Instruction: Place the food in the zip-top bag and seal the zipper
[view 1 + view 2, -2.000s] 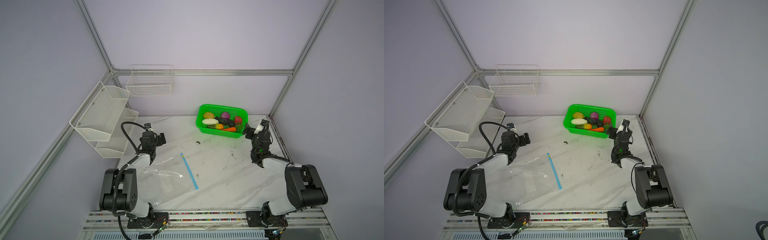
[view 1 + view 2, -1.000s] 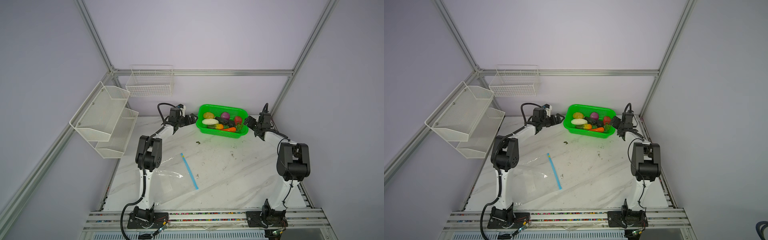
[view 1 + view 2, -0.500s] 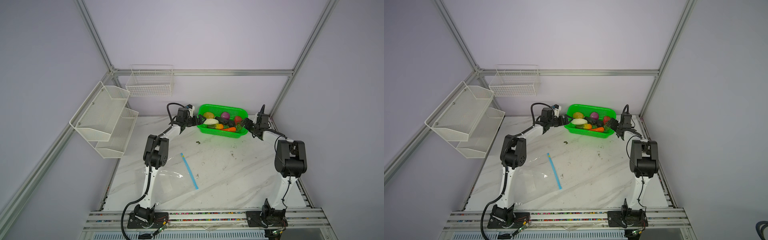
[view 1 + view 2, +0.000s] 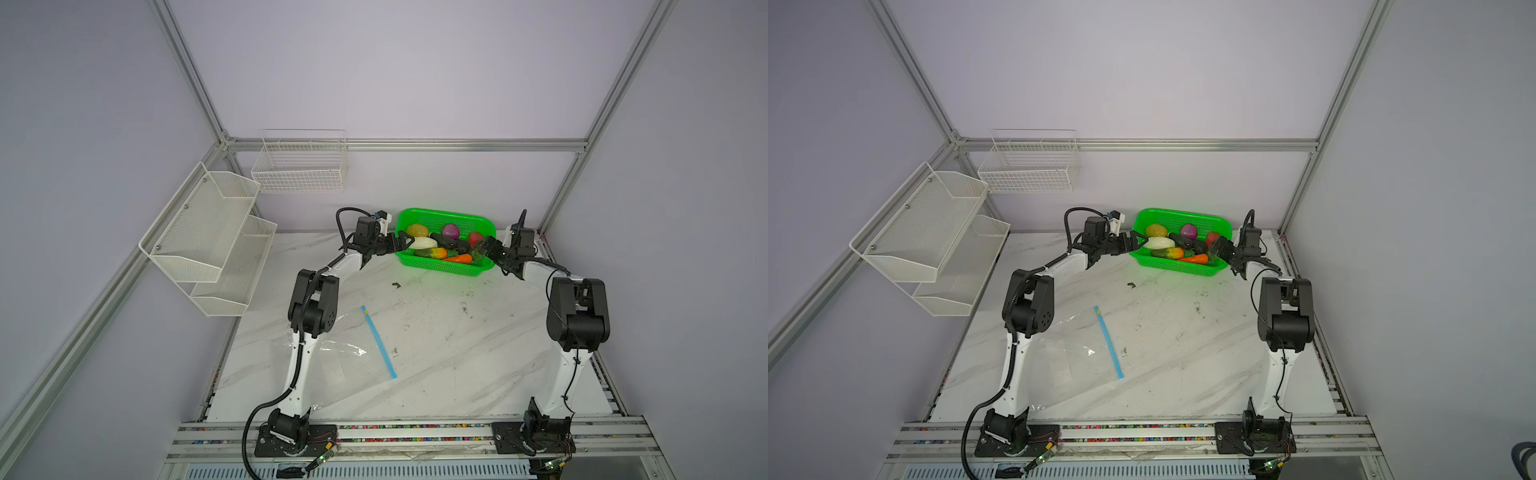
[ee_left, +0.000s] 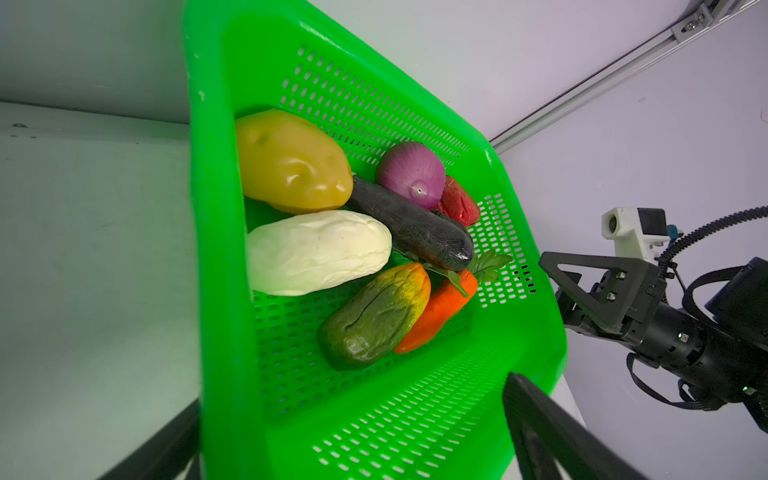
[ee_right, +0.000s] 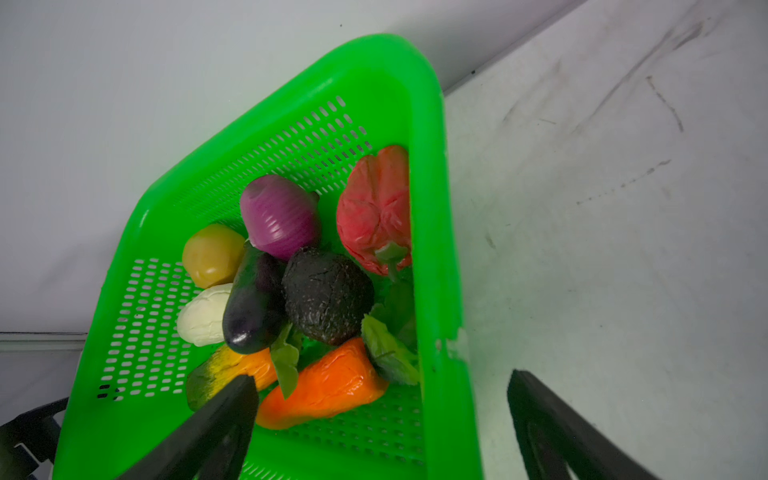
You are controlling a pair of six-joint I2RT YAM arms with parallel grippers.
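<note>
The food lies piled in a green perforated basket (image 4: 446, 212) at the back: potato (image 5: 291, 162), purple onion (image 5: 411, 172), white oblong (image 5: 316, 251), eggplant (image 6: 253, 307), red pepper (image 6: 374, 208), carrot (image 6: 328, 384). My left gripper (image 4: 404, 243) (image 5: 353, 392) is open, its jaws straddling the basket's left end wall. At the right end my right gripper (image 4: 484, 247) (image 6: 382, 378) is open too, one finger inside near the carrot and one outside the rim. Flat on the table's front left lies the zip-top bag (image 4: 332, 357), its blue zipper (image 4: 379, 343) facing the middle.
White mesh shelves (image 4: 208, 232) hang on the left wall and a wire basket (image 4: 299, 166) on the back wall. A small dark scrap (image 4: 395, 285) lies on the marble table (image 4: 436, 332) in front of the green basket.
My left arm has stretched from the table's left side out to the green basket, and my right gripper, already by it, has come down. In the last half second each open gripper closed in on its end of the basket.
</note>
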